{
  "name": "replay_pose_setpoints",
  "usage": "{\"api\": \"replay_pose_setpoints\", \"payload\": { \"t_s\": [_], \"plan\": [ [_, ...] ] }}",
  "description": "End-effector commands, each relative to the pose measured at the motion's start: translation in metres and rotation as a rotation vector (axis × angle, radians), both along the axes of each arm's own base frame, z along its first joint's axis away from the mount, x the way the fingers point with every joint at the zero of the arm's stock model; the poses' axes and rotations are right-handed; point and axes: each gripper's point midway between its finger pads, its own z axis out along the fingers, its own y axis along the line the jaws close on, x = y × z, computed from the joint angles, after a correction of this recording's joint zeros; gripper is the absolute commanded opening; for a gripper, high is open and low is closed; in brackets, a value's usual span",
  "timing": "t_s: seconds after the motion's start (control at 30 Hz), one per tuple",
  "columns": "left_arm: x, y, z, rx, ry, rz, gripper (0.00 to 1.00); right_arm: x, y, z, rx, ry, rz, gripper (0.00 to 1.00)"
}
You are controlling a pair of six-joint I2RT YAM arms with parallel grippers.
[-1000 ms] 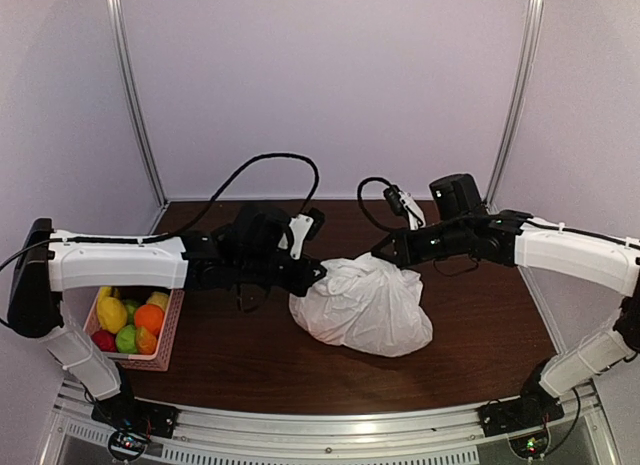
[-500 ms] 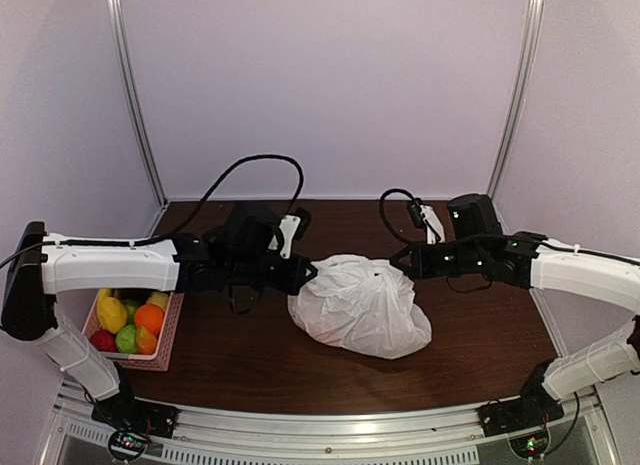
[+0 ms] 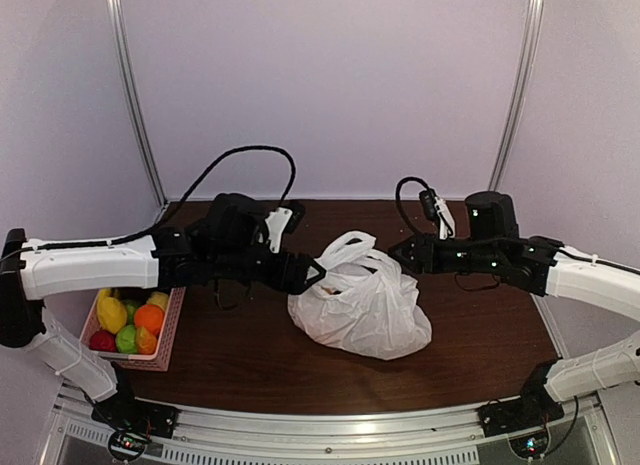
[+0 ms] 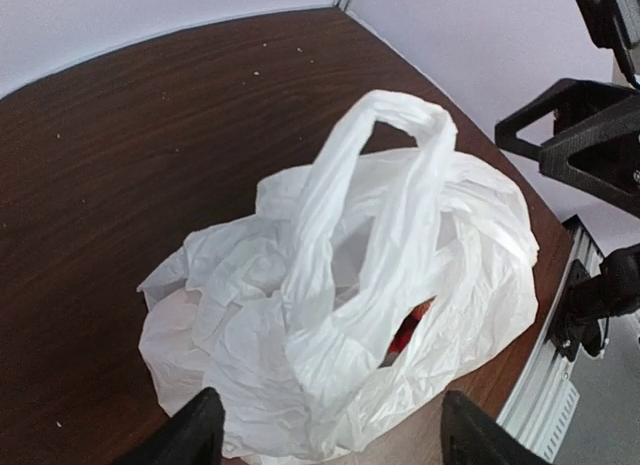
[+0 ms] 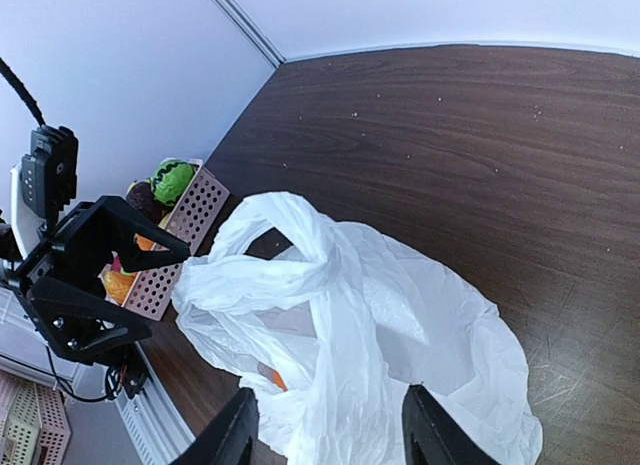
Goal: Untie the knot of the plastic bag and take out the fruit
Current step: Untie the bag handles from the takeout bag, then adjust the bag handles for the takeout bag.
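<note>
The thin, crinkly white plastic bag (image 3: 362, 307) sits slumped near the middle of the dark brown wooden table (image 3: 250, 357), with its mouth slack. One flat handle loop (image 4: 330, 185) stands upright above the mouth and is not bound to anything. Through the mouth the left wrist view shows a small patch of something red (image 4: 408, 330), and the right wrist view shows a sliver of something orange (image 5: 272, 379); what either one is cannot be made out. The left gripper (image 3: 319, 273) hangs just beside the bag's left upper edge. Its two black fingers are spread wide with nothing between them, and the bag lies beneath and beyond them in its own camera. The right gripper (image 3: 394, 251) points at the bag from the opposite side, close to the upper right folds. Its fingers stand moderately apart and hold no plastic. The two arms reach in from either side and face each other across the bag. Well off to the left, at the table's edge, is a pink perforated plastic basket (image 3: 172, 330). It holds a heap of fruit (image 3: 135, 320) in yellow, orange, green and red.
</note>
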Motion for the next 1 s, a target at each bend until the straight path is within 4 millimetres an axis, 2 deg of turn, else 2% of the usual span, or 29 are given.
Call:
{"api": "replay_pose_setpoints", "payload": {
  "t_s": [0.0, 0.13, 0.23, 0.43, 0.6, 0.8, 0.97],
  "plan": [
    [-0.006, -0.001, 0.055, -0.047, -0.113, -0.086, 0.85, 0.002, -0.008, 0.024, 0.033, -0.042, -0.042, 0.57],
    [-0.019, -0.014, 0.078, -0.071, -0.129, -0.209, 0.93, 0.005, -0.012, 0.027, 0.019, -0.047, -0.07, 0.64],
    [-0.025, -0.023, 0.084, -0.083, -0.139, -0.274, 0.97, 0.008, -0.014, 0.026, 0.041, -0.047, -0.097, 0.68],
    [-0.005, -0.034, 0.078, -0.025, -0.175, -0.233, 0.98, 0.009, -0.01, 0.022, 0.057, -0.02, -0.095, 0.77],
    [0.012, -0.048, 0.057, 0.063, -0.191, -0.182, 0.98, 0.011, -0.011, 0.019, 0.025, -0.016, -0.099, 0.87],
    [0.023, -0.065, 0.044, 0.147, -0.222, -0.192, 0.98, 0.011, -0.015, 0.023, 0.022, -0.035, -0.11, 0.9],
    [0.034, -0.068, 0.04, 0.176, -0.243, -0.156, 0.98, 0.008, -0.016, 0.018, 0.024, -0.025, -0.106, 0.91]
  ]
}}
